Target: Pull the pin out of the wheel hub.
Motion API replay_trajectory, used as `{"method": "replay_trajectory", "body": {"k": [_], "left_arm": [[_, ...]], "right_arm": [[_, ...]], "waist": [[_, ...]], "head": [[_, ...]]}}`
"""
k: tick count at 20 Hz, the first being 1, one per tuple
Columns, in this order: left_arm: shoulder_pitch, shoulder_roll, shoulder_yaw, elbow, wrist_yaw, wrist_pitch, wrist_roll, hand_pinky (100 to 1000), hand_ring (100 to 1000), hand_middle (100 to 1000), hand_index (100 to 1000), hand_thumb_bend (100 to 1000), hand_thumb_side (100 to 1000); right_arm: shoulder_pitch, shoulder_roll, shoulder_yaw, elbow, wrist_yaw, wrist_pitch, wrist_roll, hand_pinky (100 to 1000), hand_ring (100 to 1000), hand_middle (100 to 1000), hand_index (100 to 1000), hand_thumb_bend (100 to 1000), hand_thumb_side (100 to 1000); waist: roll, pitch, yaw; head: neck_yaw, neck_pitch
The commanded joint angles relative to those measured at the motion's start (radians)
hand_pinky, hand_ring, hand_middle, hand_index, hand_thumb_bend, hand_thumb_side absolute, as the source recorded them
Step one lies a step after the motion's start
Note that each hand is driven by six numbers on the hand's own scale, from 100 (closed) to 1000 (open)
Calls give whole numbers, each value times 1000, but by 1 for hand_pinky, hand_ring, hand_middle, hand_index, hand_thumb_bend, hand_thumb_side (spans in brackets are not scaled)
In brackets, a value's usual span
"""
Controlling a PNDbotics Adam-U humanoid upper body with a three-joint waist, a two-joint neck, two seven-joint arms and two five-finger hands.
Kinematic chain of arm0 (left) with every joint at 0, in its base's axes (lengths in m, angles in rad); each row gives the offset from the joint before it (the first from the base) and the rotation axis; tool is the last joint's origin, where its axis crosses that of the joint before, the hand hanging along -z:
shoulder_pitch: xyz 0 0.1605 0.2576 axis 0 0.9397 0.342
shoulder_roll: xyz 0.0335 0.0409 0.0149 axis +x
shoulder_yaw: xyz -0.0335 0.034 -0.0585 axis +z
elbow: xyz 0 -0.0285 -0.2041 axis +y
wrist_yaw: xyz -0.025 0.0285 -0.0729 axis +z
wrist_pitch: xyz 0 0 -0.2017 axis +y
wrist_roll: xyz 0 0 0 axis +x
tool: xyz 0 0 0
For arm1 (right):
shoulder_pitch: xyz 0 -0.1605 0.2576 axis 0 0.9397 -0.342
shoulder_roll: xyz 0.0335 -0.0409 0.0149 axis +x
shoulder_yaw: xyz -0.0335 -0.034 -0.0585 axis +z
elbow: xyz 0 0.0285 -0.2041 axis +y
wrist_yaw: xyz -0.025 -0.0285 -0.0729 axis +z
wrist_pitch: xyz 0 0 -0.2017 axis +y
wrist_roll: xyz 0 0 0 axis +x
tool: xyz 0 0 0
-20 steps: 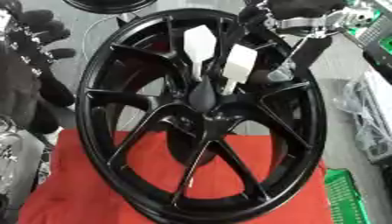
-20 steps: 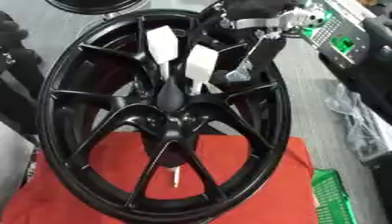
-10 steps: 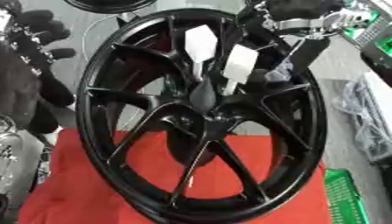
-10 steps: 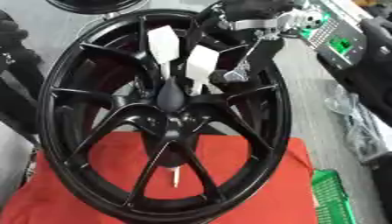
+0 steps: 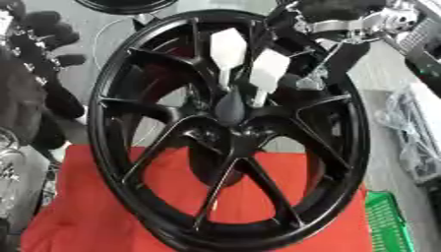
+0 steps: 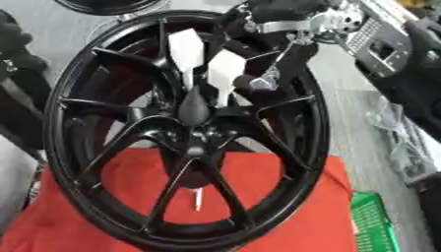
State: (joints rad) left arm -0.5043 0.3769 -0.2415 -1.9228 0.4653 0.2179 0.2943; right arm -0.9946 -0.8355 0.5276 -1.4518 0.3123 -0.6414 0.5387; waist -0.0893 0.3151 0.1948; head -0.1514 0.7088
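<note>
The right hand (image 5: 268, 69) comes in from the upper right corner and reaches down across the face of the wheel hub (image 5: 233, 236). Two pale blocks on stems stand at the hub, near the hand's black fingers. The fingertips are to the right of a grey, teardrop-shaped piece at the middle of the hub. This piece looks like the pin (image 5: 231, 107), and the fingers do not touch it. The pin sits at the hub's centre, where the spokes join, to the left of the fingertips.

Around the hand, the black hub stands upright and leans a little. Its rim rings the fingers, and its spokes fan out from its centre. Below the hand, the hub's lower rim rests on a red cloth (image 5: 78, 216). Through the lower spokes, a small white sliver (image 6: 196, 199) lies on that cloth.

Down and to the right of the hand is a green crate (image 5: 386, 221) at the cloth's edge. A clear plastic bag (image 5: 418, 133) lies beside the hub on the same side. Above and to the left, at the top edge, part of a second black wheel (image 5: 129, 4) shows.

Far to the left, well apart from the hub's centre, the left hand (image 5: 47, 37) shows at the upper edge. Its dark fingers are relaxed and hold nothing.
</note>
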Motion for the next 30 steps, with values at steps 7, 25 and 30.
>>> {"method": "replay_trajectory", "body": {"k": [7,25,30], "left_arm": [[-19,4,4,-12,-1,0,2,687,748,617,691,137,738],[-20,6,2,-10,-2,2,5,687,748,615,691,137,738],[-18,3,15,-10,-1,-5,14,687,748,615,691,139,732]], "right_arm": [[-22,-13,-6,0,-2,-121,155,855,791,745,798,212,492],[-32,-1,-11,24,-106,-63,159,802,652,445,604,111,339],[-47,2,-11,25,-133,-52,145,783,602,353,522,100,315]], "waist": [[-1,-20,4],[-3,-21,3],[-5,-23,4]], "head": [[-3,-16],[-7,-19],[-11,-18]]}}
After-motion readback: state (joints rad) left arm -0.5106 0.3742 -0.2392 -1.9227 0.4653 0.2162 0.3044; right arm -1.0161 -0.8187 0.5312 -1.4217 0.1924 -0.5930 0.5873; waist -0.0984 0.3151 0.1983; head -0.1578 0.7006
